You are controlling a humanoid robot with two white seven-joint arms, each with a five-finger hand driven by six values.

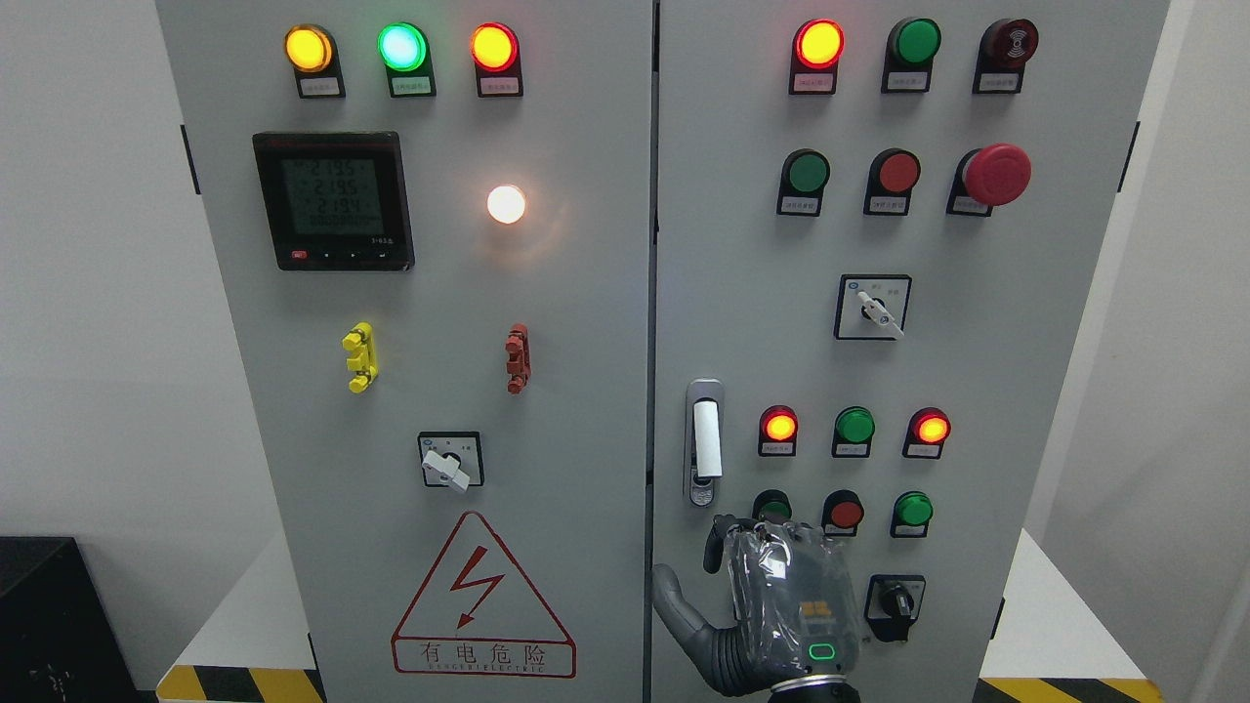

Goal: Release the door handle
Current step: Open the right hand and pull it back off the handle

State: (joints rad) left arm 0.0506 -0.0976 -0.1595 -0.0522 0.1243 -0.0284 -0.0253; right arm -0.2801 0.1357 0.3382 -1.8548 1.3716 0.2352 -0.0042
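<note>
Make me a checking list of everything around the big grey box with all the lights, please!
surface: grey cabinet with two doors that both look shut; several lamps are lit.
job's things: door handle on the right door, upright, with nothing gripping it.
clutter: nothing seen.
grippers: right hand is below the handle and apart from it, fingers relaxed, holding nothing; the left hand is not in view.
cables: nothing seen.
surroundings: white walls, a black box at the lower left, yellow and black striped tape along the bottom, and a red lightning warning sign on the left door.
</note>
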